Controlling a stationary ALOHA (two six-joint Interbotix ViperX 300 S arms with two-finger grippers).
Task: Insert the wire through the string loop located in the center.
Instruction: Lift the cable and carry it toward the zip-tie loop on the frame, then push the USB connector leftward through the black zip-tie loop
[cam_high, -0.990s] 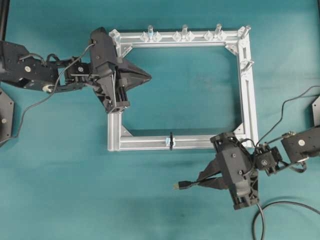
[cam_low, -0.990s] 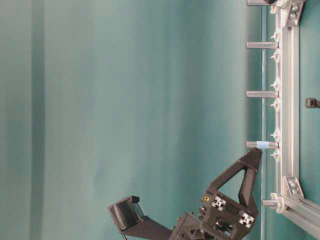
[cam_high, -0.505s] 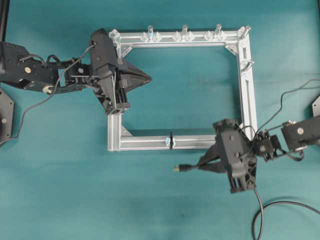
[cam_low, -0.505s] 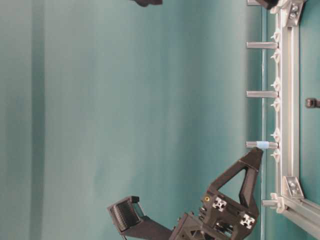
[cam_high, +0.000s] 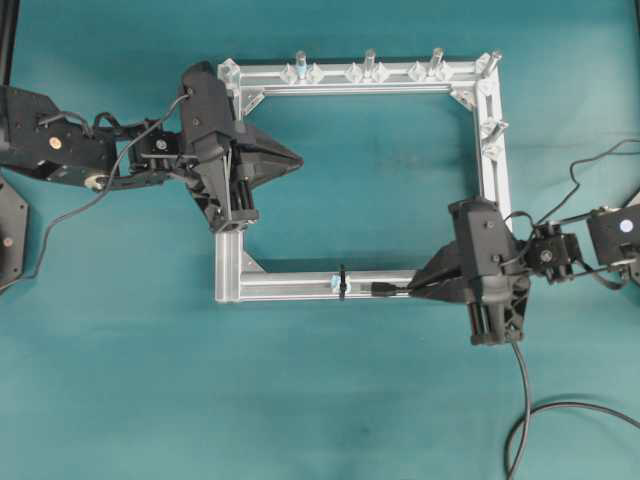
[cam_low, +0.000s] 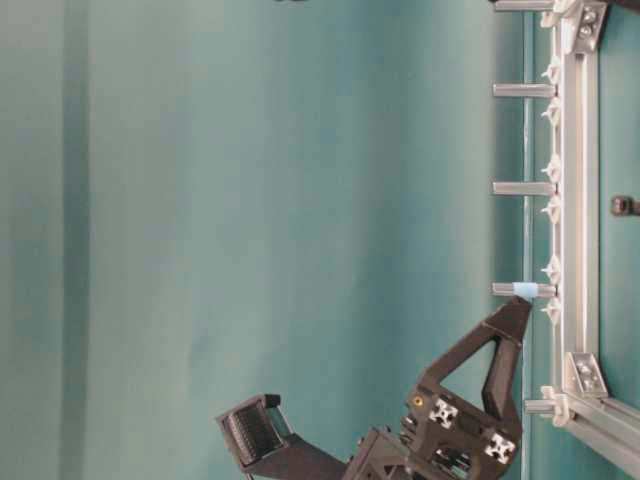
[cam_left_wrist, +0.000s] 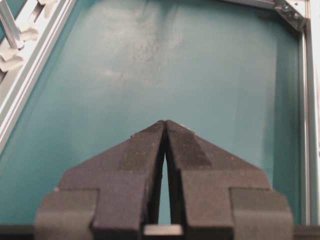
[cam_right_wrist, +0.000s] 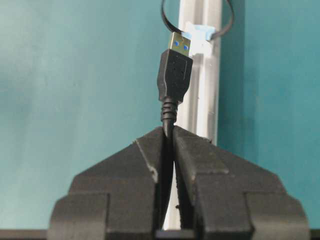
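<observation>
Now right pincer pinches wire beside string loop.

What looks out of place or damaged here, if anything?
Nothing stands out. The right pincer holds the wire straight, its plug just short of the string loop. The frame lies flat, undamaged.
</observation>
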